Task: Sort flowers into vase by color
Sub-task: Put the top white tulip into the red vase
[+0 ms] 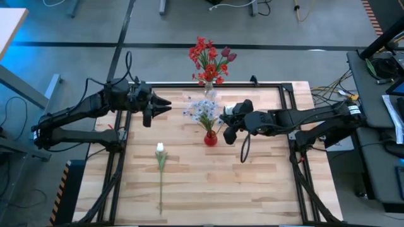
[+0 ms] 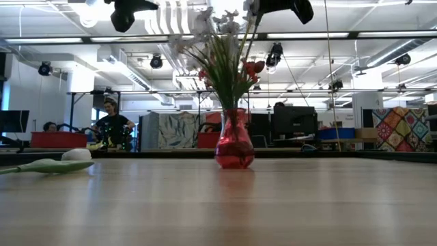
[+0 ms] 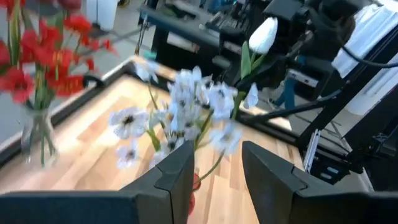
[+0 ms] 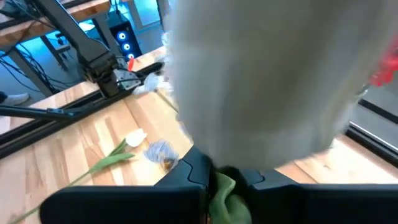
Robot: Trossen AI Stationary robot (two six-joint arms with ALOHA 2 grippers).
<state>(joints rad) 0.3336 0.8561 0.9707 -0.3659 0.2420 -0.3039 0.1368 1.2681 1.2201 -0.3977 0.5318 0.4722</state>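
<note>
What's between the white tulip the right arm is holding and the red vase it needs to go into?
The right end effector holds a white tulip right at the red vase. The pale blue-white flowers already in the vase spread over its mouth, and the stem already reaches down into it beside them. Nothing else visible intervenes.

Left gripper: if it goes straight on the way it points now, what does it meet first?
Probably the pale blue-white flower cluster standing in the red glass vase; the left gripper, open, points at it, though depth is uncertain.

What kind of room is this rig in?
Likely an open robotics lab or workshop: a person sits at benches beyond the table, monitors behind, cables on bare concrete floor.
</note>
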